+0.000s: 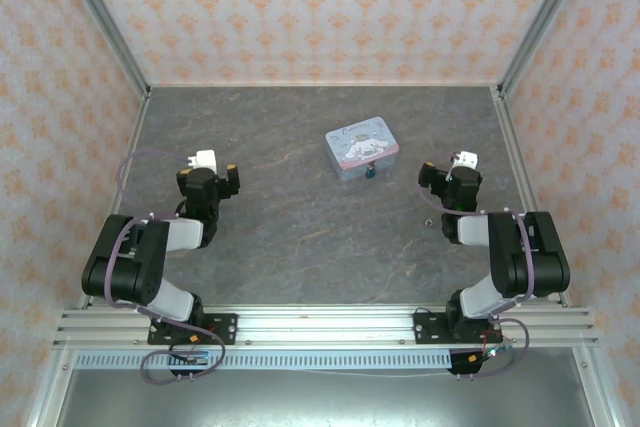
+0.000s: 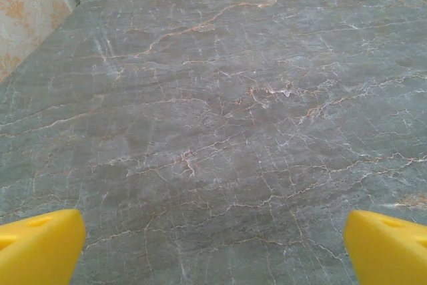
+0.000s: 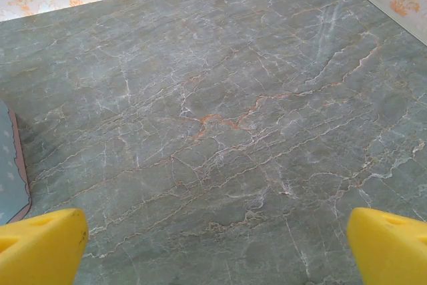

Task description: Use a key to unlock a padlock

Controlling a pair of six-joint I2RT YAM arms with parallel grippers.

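The left gripper (image 2: 213, 257) is held spread wide above the table (image 1: 300, 237), the padlock (image 1: 371, 173) is seen against the tin's (image 1: 360, 144) near edge, the key (image 1: 427, 221) is laid near the right arm (image 1: 520, 252), and the right gripper (image 3: 217, 255) is likewise spread.

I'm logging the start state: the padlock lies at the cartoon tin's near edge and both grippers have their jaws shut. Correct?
Not quite. The wrist views show the left gripper and right gripper with jaws wide open, not shut. The padlock does lie at the near edge of the tin.
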